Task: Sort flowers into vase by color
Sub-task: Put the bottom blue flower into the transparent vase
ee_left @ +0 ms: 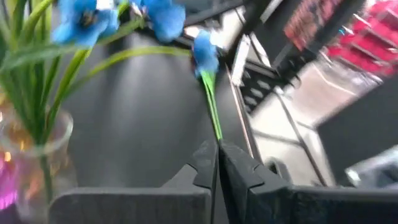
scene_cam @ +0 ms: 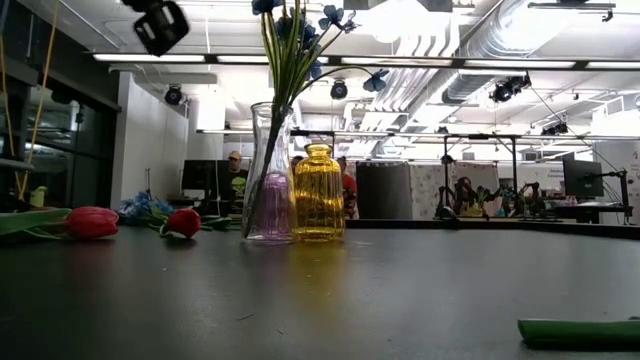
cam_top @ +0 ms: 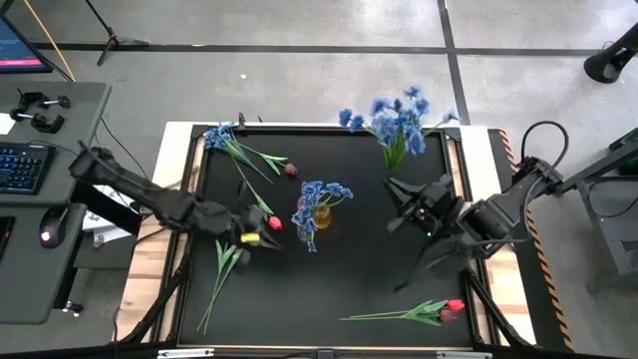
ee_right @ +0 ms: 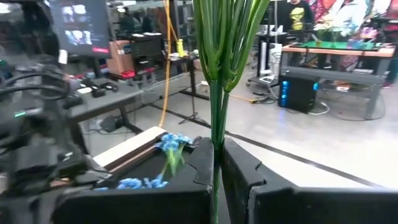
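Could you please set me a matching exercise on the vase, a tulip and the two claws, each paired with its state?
Things:
1. clear vase
2. red tulip nearest the right arm
3. right claw
4. left claw

States:
a. shut on one thin stem
b. lying flat near the table edge
c. holds blue flowers upright
d. shut on a bundle of green stems

Pairs: 1-c, 2-b, 3-d, 4-a.
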Robot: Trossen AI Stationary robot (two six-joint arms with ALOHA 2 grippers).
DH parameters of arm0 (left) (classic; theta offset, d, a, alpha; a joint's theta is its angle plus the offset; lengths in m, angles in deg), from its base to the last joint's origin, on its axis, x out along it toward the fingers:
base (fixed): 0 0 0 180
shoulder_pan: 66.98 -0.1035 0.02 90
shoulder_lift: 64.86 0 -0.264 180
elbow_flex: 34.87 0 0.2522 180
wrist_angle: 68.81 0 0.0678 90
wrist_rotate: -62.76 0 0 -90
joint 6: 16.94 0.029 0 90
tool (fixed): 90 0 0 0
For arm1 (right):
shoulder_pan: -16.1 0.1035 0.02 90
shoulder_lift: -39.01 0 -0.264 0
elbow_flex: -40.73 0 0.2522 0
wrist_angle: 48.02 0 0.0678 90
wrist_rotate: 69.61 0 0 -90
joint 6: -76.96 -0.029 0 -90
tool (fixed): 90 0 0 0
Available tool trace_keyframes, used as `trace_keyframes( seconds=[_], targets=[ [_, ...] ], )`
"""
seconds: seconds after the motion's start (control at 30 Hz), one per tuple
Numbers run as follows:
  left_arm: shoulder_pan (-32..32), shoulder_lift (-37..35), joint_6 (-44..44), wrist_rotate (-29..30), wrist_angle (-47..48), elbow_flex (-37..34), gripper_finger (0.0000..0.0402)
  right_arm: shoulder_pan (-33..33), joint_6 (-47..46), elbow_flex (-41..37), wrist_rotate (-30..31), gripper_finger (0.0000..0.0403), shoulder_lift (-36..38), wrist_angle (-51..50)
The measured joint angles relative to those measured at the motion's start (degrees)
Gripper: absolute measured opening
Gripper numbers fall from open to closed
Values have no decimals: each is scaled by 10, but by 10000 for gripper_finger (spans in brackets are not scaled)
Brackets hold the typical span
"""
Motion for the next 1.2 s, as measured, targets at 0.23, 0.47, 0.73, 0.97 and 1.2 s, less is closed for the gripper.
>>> trace_keyframes(
  seconds=[0.23, 0.47, 0.73, 0.97, 1.2],
  targets=[
    [23, 162, -2, 109, -204, 0, 0, -46, 5, 0, -1, 0, 2, -26],
    [27, 255, 9, 339, -270, 0, 0, -57, 15, 0, -8, 0, 2, -25],
    [-26, 271, 51, 268, -315, 1, 0, -57, 15, 0, -8, 0, 1, -24],
    [-78, 271, 90, 247, -313, 1, 0, -57, 15, 0, -8, 0, 1, -24],
    [-119, 266, 117, 238, -313, 1, 0, -57, 15, 0, -19, 0, 1, -21]
  ],
)
